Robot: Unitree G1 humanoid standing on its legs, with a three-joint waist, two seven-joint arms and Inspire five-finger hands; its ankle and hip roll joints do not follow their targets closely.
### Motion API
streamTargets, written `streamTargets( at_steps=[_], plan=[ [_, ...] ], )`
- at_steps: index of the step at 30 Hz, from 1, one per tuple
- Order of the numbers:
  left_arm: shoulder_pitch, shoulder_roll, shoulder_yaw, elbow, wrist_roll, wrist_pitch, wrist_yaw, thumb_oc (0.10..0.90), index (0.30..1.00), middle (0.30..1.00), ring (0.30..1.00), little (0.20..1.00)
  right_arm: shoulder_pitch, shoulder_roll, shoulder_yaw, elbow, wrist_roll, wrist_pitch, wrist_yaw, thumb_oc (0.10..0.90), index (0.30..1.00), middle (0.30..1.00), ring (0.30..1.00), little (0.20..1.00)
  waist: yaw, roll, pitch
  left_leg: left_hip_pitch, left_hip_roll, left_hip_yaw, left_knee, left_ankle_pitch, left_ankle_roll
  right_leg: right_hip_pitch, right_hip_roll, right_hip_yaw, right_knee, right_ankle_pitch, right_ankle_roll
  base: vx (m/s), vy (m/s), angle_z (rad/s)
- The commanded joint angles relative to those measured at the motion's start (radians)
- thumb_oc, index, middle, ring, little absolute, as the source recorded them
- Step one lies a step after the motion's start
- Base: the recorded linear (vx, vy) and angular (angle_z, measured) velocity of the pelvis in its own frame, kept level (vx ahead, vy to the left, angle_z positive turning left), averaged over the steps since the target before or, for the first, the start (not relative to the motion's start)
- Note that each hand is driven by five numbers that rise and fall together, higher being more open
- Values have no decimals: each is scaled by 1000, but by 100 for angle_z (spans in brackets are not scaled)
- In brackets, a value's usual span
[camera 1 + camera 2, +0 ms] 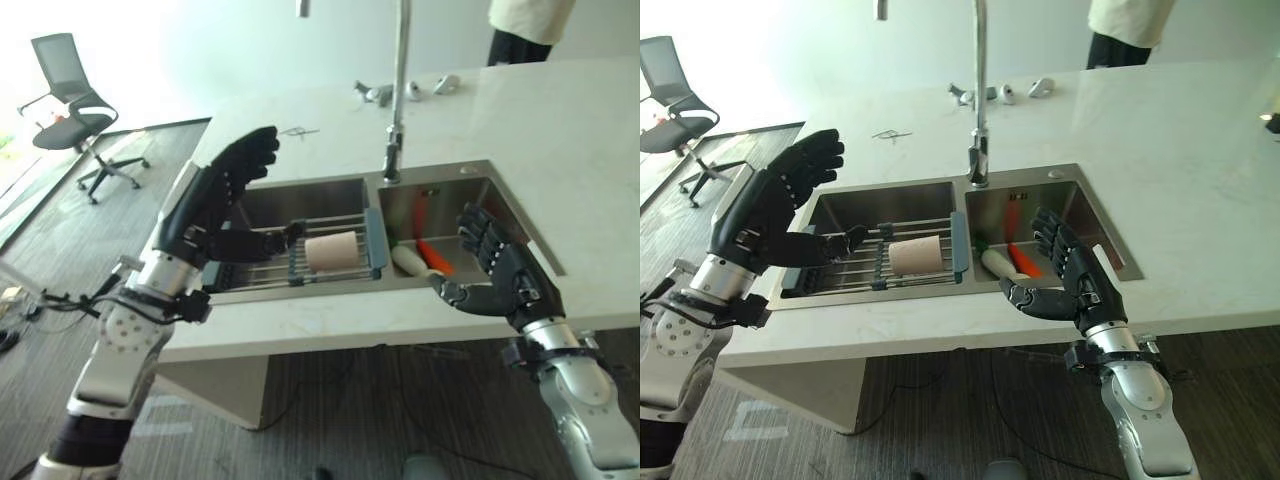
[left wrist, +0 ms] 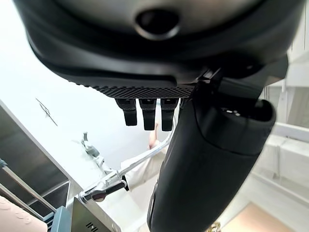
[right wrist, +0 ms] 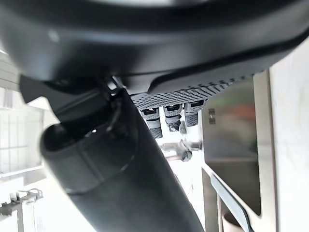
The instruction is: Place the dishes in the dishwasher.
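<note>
Cup [image 1: 331,251]: on its side on the rack [image 1: 270,262] in the left basin, long axis running nine to three, at three o'clock from the spread, empty left hand [image 1: 215,200], the nearer one; right hand [image 1: 500,270] spread, empty.

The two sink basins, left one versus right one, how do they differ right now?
The left basin has a wire rack laid across it with a beige cup lying on its side; the right basin has no rack. The right basin holds loose items on its floor, a white radish and an orange carrot. The left hand hovers open by the left basin, the right hand open by the right. Both are steel, sharing one faucet.
</note>
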Motion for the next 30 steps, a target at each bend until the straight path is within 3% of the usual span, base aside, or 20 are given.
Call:
streamTargets(
  at_steps=[1,4,10,13,18,19,30],
  plan=[
    [-159,65,10,29,3,-28,15,800,900,900,900,900,-125,-50,-2,-65,12,-74,14,800,900,900,900,900,-13,-1,-48,-25,50,-24,80,-120,-12,114,4,-64,-92,2,37,51,9,-32],
    [-248,132,-55,108,62,21,12,800,900,900,900,900,-131,-81,-5,-56,31,-71,32,800,900,900,900,900,-39,10,-57,-9,63,11,80,-127,-15,108,3,-58,-92,6,42,79,3,-34],
    [-332,178,-118,247,92,70,-5,800,900,900,900,900,-126,-99,-17,-45,43,-70,51,800,900,900,900,900,-67,23,-65,5,74,44,80,-134,-17,103,6,-45,-92,9,47,45,-7,-24],
    [-365,177,-151,352,35,120,-29,800,900,900,900,900,-129,-111,-15,-41,43,-66,56,800,900,900,900,900,-82,33,-66,16,79,63,80,-136,-19,98,8,-37,-92,12,48,47,5,-16],
    [-381,184,-184,585,55,85,-63,800,900,900,900,900,-129,-138,-27,-28,59,-72,70,800,900,900,900,900,-112,49,-68,31,83,96,80,-142,-19,90,11,-20,-92,17,52,27,13,-32],
    [-379,175,-178,623,21,110,-89,800,900,900,900,900,-123,-140,-31,-24,55,-74,73,800,900,900,900,900,-119,52,-68,35,83,102,80,-143,-18,88,13,-16,-92,18,51,28,14,-11],
    [-352,156,-185,766,134,90,-93,800,900,900,900,900,-100,-167,-66,-13,66,-85,96,800,900,900,900,900,-148,53,-59,56,82,118,80,-148,-13,93,27,0,-92,20,46,3,7,-5]
  ],
)
